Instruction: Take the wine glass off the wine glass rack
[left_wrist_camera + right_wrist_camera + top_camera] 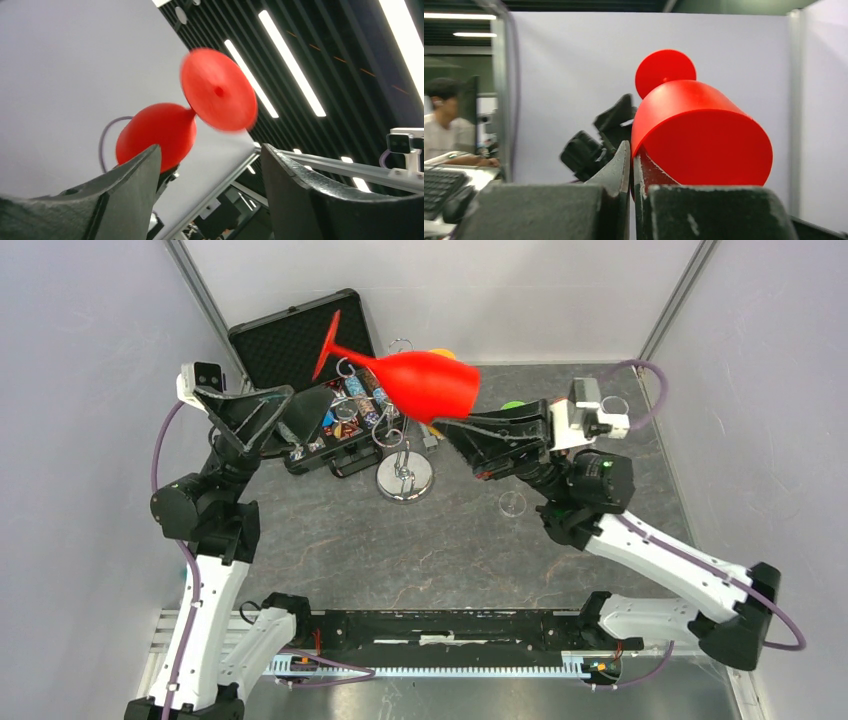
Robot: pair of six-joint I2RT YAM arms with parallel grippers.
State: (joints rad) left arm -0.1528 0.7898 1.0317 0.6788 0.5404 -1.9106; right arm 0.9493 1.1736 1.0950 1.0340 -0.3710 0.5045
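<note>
1. A grey mottled desk sits inside white walls; a black case of coloured chips lies open at the far left.
2. The wine glass rack stands on its round mirror base near the desk's middle, just beside the case.
3. The red wine glass is up in the air over the rack's hooks, tipped almost on its side; its foot points toward the case, its bowl mouth toward the right arm.
4. The right jaws are clamped on the bowl's rim, the thin wall pinched between them.
5. The left jaws stand wide apart, holding nothing, over the case's near edge; in the left wrist view the glass shows above the gap between them, not touching.
</note>
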